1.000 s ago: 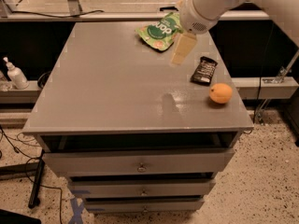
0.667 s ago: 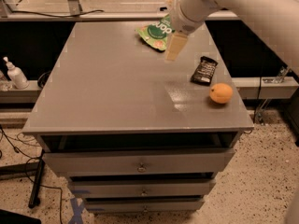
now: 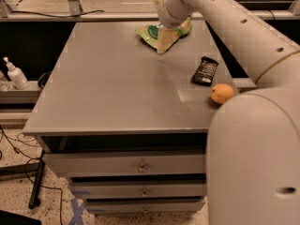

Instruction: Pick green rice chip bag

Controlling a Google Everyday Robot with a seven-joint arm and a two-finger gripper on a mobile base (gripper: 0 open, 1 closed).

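Note:
The green rice chip bag (image 3: pixel 152 33) lies flat at the far middle of the grey cabinet top (image 3: pixel 108 88). It is crinkly green foil with orange-pink chip pictures. My gripper (image 3: pixel 164 40) hangs from the white arm coming in from the right and is right over the bag, its pale finger (image 3: pixel 165 39) pointing down onto the bag's near edge. The arm's wrist hides the middle of the bag.
A small black wrapper (image 3: pixel 205 71) lies at the right side of the top, with an orange (image 3: pixel 221 93) just in front of it near the right edge. The arm's big white body (image 3: pixel 255 158) fills the lower right. A white bottle (image 3: pixel 15 74) stands on a ledge at left. Drawers sit below.
The arm has swung left and farther back, and the gripper has gone from beside the bag's right end to right over the bag. The bag, wrapper and orange have not moved.

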